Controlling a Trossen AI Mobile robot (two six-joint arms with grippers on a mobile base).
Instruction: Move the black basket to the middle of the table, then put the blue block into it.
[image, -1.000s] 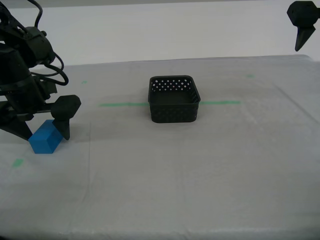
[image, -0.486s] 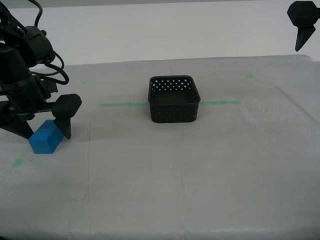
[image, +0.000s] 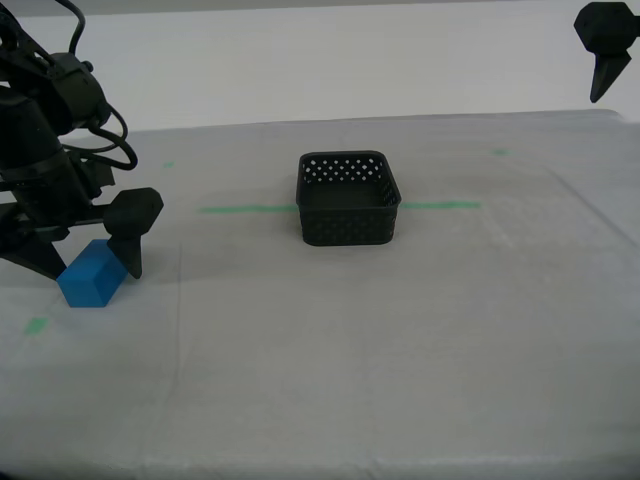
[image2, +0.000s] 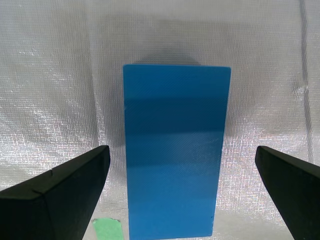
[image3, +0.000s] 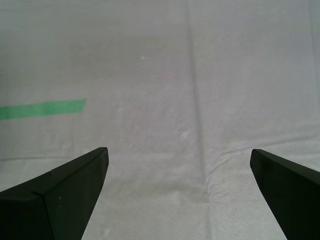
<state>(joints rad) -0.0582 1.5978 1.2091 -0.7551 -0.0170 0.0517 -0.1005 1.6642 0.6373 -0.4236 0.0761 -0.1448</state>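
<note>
Tabletop (image: 420, 340): whitish-grey cloth, green tape line running behind the basket.
Basket (image: 349, 198): upright near the tabletop's middle, on the tape line, well apart from both end effectors.
Second end effector (image2: 182, 187): low at the exterior view's left, jaws spread wide, astride the block with cloth showing on either side, gripping nothing.
First end effector (image3: 177, 192): raised over bare cloth, jaws wide apart, empty.
Block (image2: 175, 150): flat on the cloth, between the second end effector's fingers (image2: 60, 192), touching neither.
</note>
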